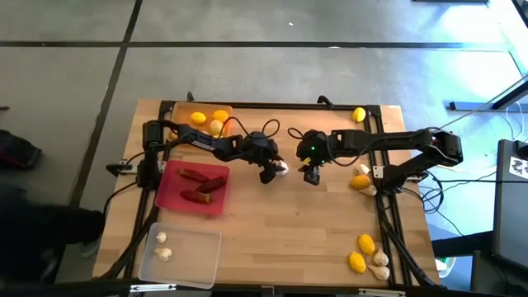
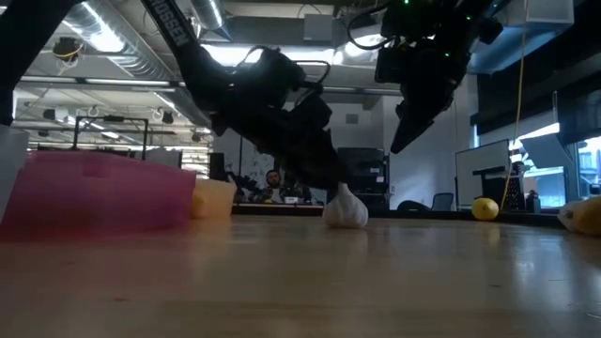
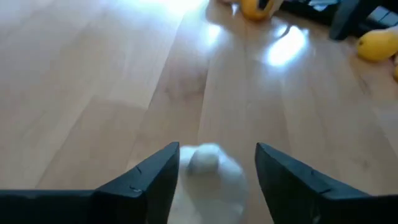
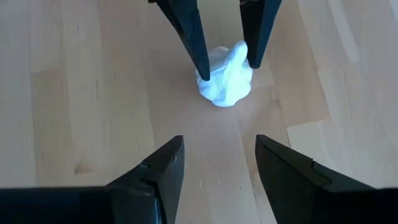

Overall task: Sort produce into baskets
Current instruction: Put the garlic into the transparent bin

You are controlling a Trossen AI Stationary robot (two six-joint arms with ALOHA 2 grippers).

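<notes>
A white garlic bulb (image 1: 281,168) (image 4: 225,81) sits on its base on the wooden table near the middle. My left gripper (image 3: 217,152) comes down at a slant from the table's left, with one finger close on each side of the bulb (image 3: 211,168). My right gripper (image 1: 311,176) (image 4: 219,146) hangs open above the table just right of the bulb, holding nothing. The orange basket (image 1: 177,111) holds lemons, the red basket (image 1: 169,198) dark red chillies, and the clear basket (image 1: 202,247) garlic bulbs. My left gripper has its two fingers (image 4: 200,65) at the bulb's opposite sides (image 4: 208,84), slanting down from the table's left. The left wrist view shows a thin gap beside one finger, so I cannot tell whether they touch. The bulb stands upright on the table.
Loose lemons and garlic lie along the table's right side: a lemon (image 1: 358,115) at the far right, a cluster (image 1: 360,180) at mid right, another (image 1: 367,256) at the near right. Bare wood lies between the baskets and these.
</notes>
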